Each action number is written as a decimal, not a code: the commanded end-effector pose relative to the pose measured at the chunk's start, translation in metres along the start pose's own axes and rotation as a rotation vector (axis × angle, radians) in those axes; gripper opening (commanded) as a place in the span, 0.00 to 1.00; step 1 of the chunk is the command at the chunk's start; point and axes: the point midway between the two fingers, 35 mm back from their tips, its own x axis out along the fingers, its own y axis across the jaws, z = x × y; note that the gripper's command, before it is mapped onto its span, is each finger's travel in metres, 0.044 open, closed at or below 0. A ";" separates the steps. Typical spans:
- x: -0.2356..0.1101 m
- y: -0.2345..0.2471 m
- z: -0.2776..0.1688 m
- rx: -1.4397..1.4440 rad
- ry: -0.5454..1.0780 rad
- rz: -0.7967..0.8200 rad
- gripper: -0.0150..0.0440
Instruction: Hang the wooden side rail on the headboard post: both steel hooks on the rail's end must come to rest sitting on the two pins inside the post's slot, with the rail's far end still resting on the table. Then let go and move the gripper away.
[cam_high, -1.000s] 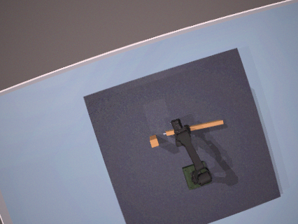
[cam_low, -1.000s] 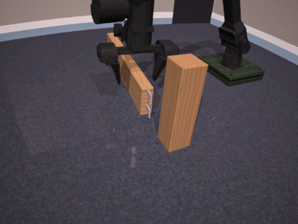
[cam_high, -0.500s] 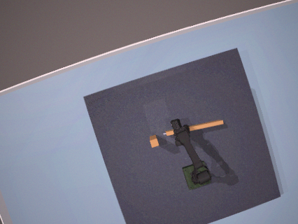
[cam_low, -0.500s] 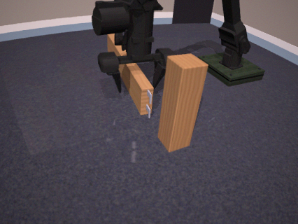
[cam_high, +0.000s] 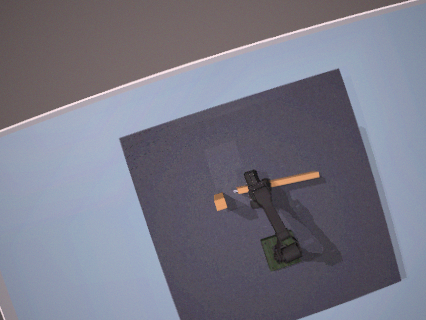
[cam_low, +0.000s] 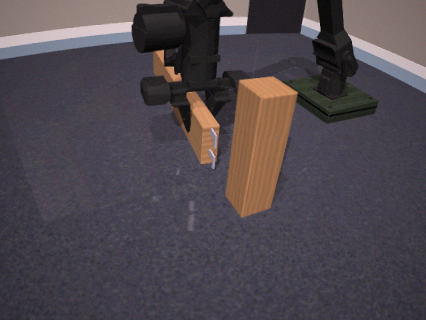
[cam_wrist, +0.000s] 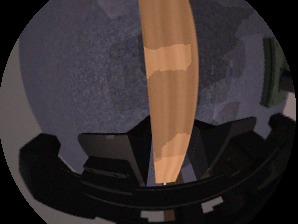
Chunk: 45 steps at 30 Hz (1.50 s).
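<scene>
The wooden side rail (cam_high: 295, 178) (cam_low: 202, 131) (cam_wrist: 166, 63) lies on edge across the dark tabletop. Its two steel hooks (cam_low: 213, 147) face the upright wooden headboard post (cam_high: 220, 202) (cam_low: 260, 145) and stand a short gap away from it. My gripper (cam_high: 256, 187) (cam_low: 197, 107) (cam_wrist: 162, 117) straddles the rail near its hook end, with one finger on each side face, shut on it. The post's slot and its pins are hidden in these views.
The arm's green base plate (cam_high: 270, 260) (cam_low: 335, 102) sits on the dark tabletop (cam_high: 175, 225) (cam_low: 100, 225) behind and to the right of the post. A light blue floor (cam_high: 60, 200) surrounds the tabletop.
</scene>
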 end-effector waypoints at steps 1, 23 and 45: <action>0.000 0.000 0.001 0.005 -0.005 0.001 0.39; 0.000 0.000 0.001 -0.008 -0.005 0.001 0.25; 0.000 -0.001 0.001 -0.158 0.000 0.001 0.25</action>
